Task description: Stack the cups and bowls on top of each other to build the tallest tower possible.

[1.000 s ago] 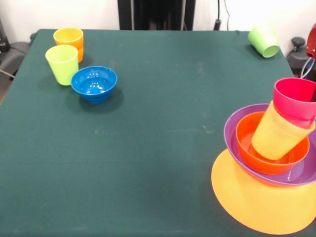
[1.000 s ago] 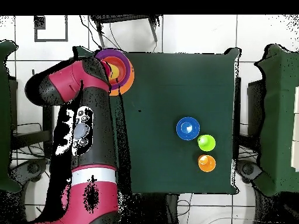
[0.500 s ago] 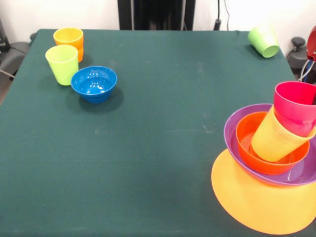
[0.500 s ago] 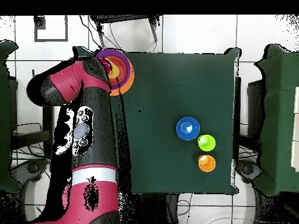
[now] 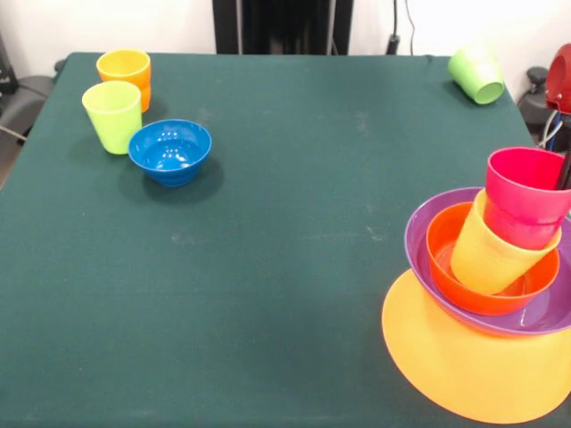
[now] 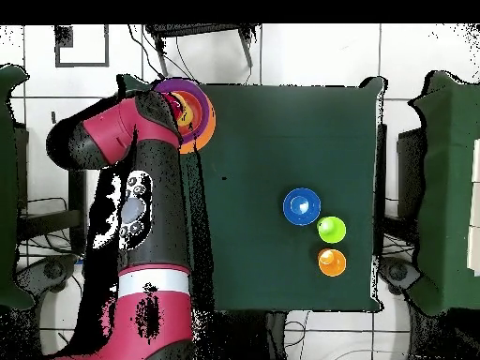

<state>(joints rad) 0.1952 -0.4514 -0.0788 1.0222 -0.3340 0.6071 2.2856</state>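
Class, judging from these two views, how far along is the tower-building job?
Done: the tower has purple and red-orange bowls nested, with a tilted yellow cup and red cup on top. In hand: the arm reaches over it. Left: blue bowl, lime cup, orange cup and the toppled green cup.

table point(image 5: 285, 267): dark green cloth | floor point(image 6: 309, 56): white tiles | cables point(image 6: 309, 333): on floor

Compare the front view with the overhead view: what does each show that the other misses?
Only the front view shows the green cup tipped on its side at the table's far corner, and the red cup nested in the leaning yellow cup. Only the overhead view shows the whole red arm reaching over the tower. Both show the blue bowl, lime cup and orange cup grouped apart from the tower.
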